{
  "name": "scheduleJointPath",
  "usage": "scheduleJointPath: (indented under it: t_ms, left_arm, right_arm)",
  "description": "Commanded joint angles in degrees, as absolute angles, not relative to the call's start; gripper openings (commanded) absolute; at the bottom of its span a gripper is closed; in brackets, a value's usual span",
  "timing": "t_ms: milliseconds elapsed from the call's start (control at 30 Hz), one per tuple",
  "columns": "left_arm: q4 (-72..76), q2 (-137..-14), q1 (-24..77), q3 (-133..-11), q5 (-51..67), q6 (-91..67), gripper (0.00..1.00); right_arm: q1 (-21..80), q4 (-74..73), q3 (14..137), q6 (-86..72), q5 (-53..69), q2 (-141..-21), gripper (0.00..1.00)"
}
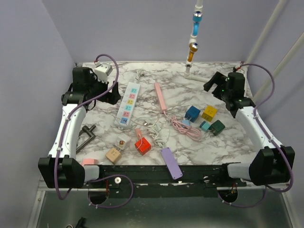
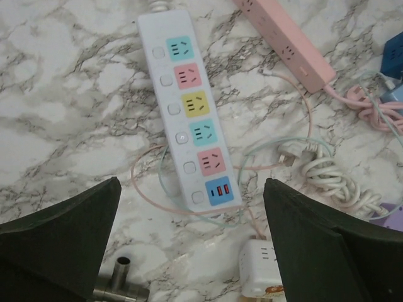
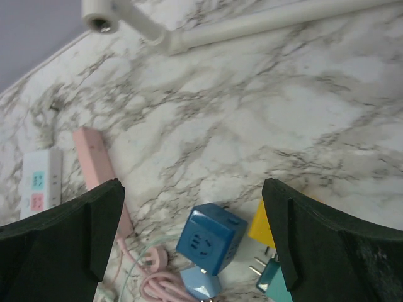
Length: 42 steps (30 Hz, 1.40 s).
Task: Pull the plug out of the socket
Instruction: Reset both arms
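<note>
Taking the pale blue plug (image 3: 200, 282) as the one to pull (a judgement: looks seated against the near face of the blue cube socket (image 3: 211, 238), but not certain from these views). Lies right of the middle of the table (image 1: 223, 152), just beside a yellow cube (image 1: 209, 112), with loops of pink cord (image 1: 183, 127) close on its left.

Nearer by far to the right gripper (image 3: 192, 185), spread wide and holding nothing. From that wrist, shows low in the gap between the two fingers (image 3: 56, 239); in the overhead view, toward the near left of the gripper.

Runs, plug and cube together, roughly far to near across the table, cube farther off, plug closer to the near edge. So, about crosswise to the line between the fingers, which suits a pinch across the plug's sides. Then a pull along that axis, away from the cube. Probably needs the cube steadied too (loose on the table, likely just to slide along).

As for the left gripper (image 2: 191, 182): likewise spread wide and empty, hovering over the white power strip (image 2: 192, 119), every outlet there bare. Well apart from the blue cube, with the pink power strip (image 1: 160, 96) in between.
</note>
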State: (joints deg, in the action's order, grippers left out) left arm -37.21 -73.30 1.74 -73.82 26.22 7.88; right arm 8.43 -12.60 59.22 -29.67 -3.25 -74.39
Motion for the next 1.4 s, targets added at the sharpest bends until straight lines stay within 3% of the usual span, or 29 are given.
scheduleJointPath:
  t_ms: [0, 167, 400, 633, 933, 1233, 1367]
  left_arm:
    - [-35.62, -71.45, -3.67, -70.48, 28.05, 8.09, 0.99]
    - [-30.38, -71.64, -8.38, -65.86, 28.47, 7.49, 0.99]
    - [-12.73, -71.36, -7.52, -54.69, 20.28, 0.29, 0.98]
    - [-6.51, -75.83, -0.14, -51.7, 8.97, 3.9, 0.98]
    - [15.25, -71.24, 2.17, -39.09, 14.9, -1.21, 0.98]
    - [30.08, -68.13, 2.46, -31.69, 9.38, -1.69, 0.98]
    - [29.44, -66.44, 1.36, -30.35, 10.04, -0.77, 0.98]
  right_arm:
    - [0.48, -16.7, 57.85, -35.22, -0.37, -73.68, 1.0]
    - [-2.83, -14.98, 55.58, -36.11, -14.41, -74.44, 1.0]
    - [-2.86, 12.94, 40.1, -28.02, -20.26, -71.24, 1.0]
    - [-2.88, 24.99, 35.77, -19.87, -14.5, -78.22, 1.0]
    - [-2.86, 47.46, 21.06, -16.68, -14.89, -77.53, 1.0]
    - [-2.74, 57.08, 16.87, -15.92, -13.38, -79.29, 1.0]
    - [-2.77, 60.01, 15.24, -16.07, -14.02, -80.47, 1.0]
